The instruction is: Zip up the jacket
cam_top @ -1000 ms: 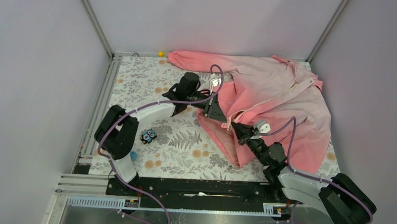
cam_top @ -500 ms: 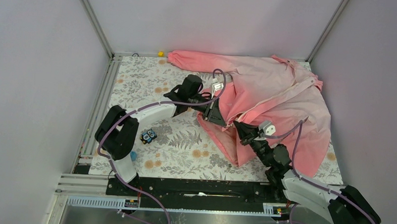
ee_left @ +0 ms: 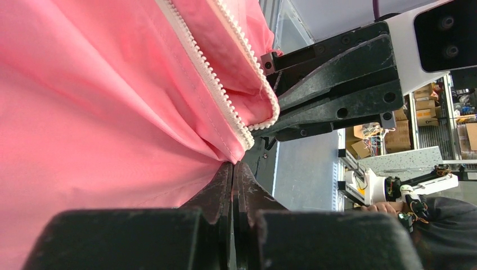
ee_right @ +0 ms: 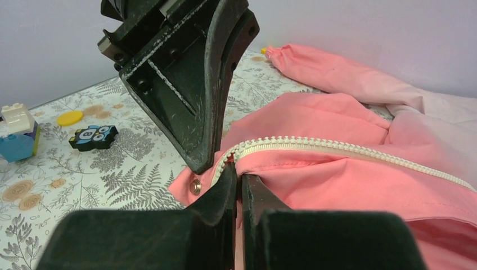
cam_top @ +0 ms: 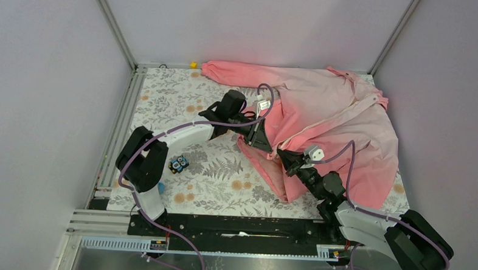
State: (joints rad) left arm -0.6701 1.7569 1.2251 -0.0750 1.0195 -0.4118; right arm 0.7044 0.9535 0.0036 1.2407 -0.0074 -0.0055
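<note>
The pink jacket (cam_top: pixel 334 121) lies spread over the right half of the table, open at the front, with its white zipper (cam_top: pixel 313 127) running up the middle. My left gripper (cam_top: pixel 262 138) is shut on the jacket's lower front edge, and its wrist view shows pink fabric pinched at the fingertips (ee_left: pixel 233 166) just below a row of zipper teeth (ee_left: pixel 208 79). My right gripper (cam_top: pixel 287 158) is shut on the other front edge close by. Its wrist view shows fabric between the tips (ee_right: pixel 239 175) under the zipper tape (ee_right: pixel 337 147). The two grippers nearly touch.
A black and blue toy block (cam_top: pixel 179 163) and a small blue piece (cam_top: pixel 160 186) lie on the floral mat at the left. A yellow piece (cam_top: pixel 194 65) sits at the back edge. A metal snap (ee_right: pixel 195 186) shows on the jacket hem. Walls stand close around the table.
My left gripper has stayed almost in place with the jacket edge. My right arm swung right and came back. Both grips have held.
</note>
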